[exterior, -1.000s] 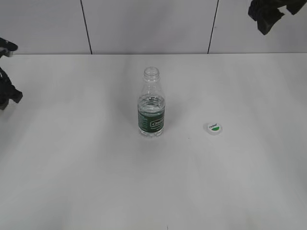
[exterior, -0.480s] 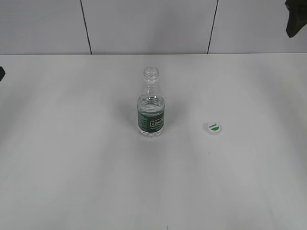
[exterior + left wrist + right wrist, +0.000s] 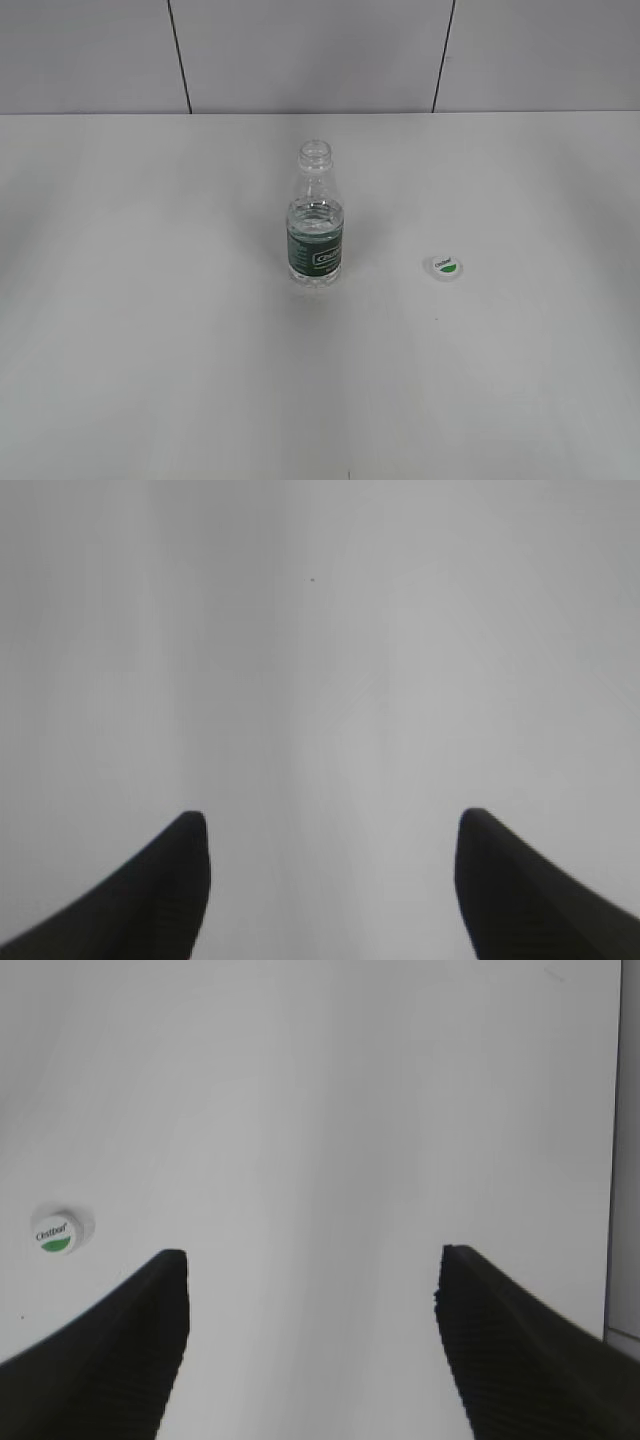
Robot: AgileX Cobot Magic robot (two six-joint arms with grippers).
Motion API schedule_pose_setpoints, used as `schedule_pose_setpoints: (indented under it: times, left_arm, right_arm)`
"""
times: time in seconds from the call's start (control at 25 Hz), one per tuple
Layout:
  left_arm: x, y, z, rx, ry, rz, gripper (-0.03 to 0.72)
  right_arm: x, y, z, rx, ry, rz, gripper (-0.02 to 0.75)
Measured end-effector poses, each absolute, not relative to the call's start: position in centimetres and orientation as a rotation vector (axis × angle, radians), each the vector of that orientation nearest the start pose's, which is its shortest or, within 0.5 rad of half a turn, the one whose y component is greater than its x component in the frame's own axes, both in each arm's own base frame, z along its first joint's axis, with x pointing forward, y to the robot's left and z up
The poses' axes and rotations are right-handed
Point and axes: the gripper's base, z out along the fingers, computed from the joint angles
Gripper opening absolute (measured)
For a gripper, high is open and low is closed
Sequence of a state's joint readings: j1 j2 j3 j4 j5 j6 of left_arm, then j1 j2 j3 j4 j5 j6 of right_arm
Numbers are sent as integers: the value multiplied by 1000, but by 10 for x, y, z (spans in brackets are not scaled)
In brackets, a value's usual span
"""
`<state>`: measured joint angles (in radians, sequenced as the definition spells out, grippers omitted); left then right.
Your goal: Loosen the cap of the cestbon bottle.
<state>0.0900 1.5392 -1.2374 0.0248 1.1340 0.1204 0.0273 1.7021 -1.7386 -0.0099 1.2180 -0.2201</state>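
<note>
The cestbon bottle [image 3: 316, 222] stands upright at the middle of the white table, its threaded neck bare and open. The cap [image 3: 446, 266] lies flat on the table to the bottle's right, green mark up, apart from the bottle. It also shows in the right wrist view [image 3: 58, 1234], at the far left. Neither arm shows in the exterior view. My left gripper [image 3: 330, 820] is open and empty over bare table. My right gripper [image 3: 312, 1256] is open and empty, to the right of the cap.
The white table [image 3: 150, 330] runs to a grey panelled wall [image 3: 300, 50] at the back. A dark seam [image 3: 614, 1160] runs down the right side of the right wrist view.
Both arms have drawn back out of the exterior view, the left off the left edge and the right off the upper right corner. The bottle and the cap have not moved.
</note>
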Motion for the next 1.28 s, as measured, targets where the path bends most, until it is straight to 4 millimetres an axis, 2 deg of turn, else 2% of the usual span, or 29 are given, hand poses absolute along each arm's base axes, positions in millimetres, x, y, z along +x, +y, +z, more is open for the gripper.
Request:
schedule_pose_setpoints:
  times: [0.2,0.44,0.76,1.04,1.12,1.28]
  left_arm:
    - [277,26,312,60,2870,60,468]
    - [242,22,328,61,2806,63,468]
    - [170,16,316,62,2785,66,468]
    - [111,11,311,58,2648,83,468]
    - [100,9,306,56,2622,78,468]
    - [82,7,303,37,2562,75,468]
  right_arm:
    - [332,9,362,-335,2696,-57,589]
    - [276,8,343,-345,2773,-47,589]
    - [188,5,327,-320,2778,-43,589]
    - [116,3,343,-251,2567,-52,589]
    - [103,3,347,-241,2483,-58,589]
    - [86,2,343,-235,2419,-63,589]
